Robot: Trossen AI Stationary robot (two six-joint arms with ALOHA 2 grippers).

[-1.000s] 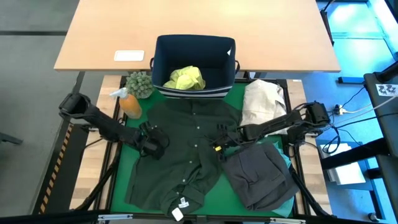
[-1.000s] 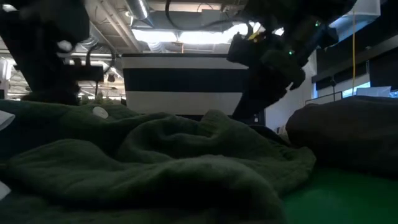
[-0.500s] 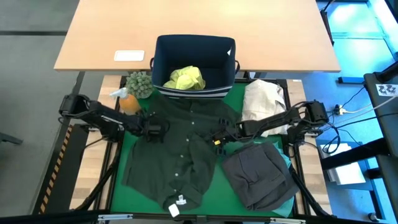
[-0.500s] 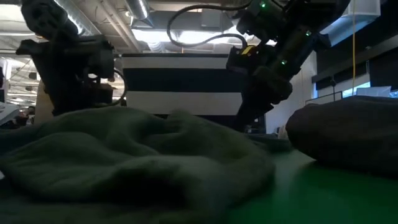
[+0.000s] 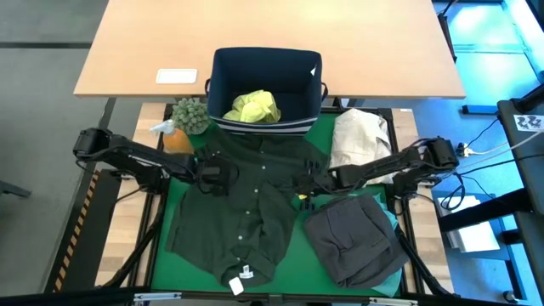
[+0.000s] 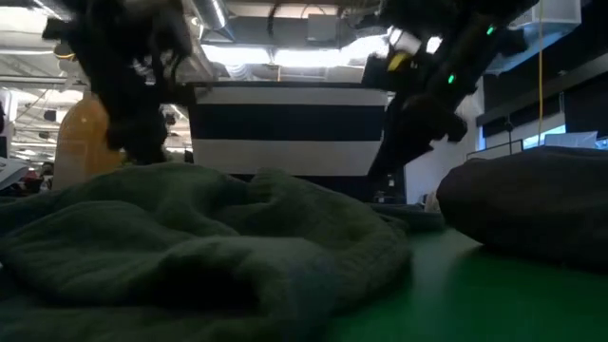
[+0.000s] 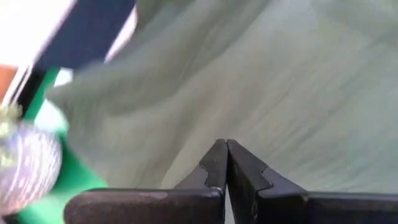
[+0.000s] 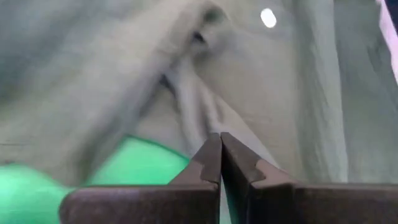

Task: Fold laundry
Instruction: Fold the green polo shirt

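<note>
Shirt, dark olive [image 5: 246,217], lies spread on the green mat [image 5: 293,268] before the navy bin [image 5: 265,85]. Left gripper [image 5: 223,176] and right gripper [image 5: 299,186] pinch its two side edges, fingers together. Charcoal garment [image 5: 355,242] lies beside.

It looks like a robotics lab: a framed test table with a green mat [image 5: 293,263], exposed ceiling ducts [image 6: 275,19], loose cables [image 5: 476,140].

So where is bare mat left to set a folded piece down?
Bare green mat shows between the dark green shirt and grey garment, plus a sliver along the shirt's left edge. Crowded near the navy bin, beige bundle, spray bottle and both shut grippers.
</note>
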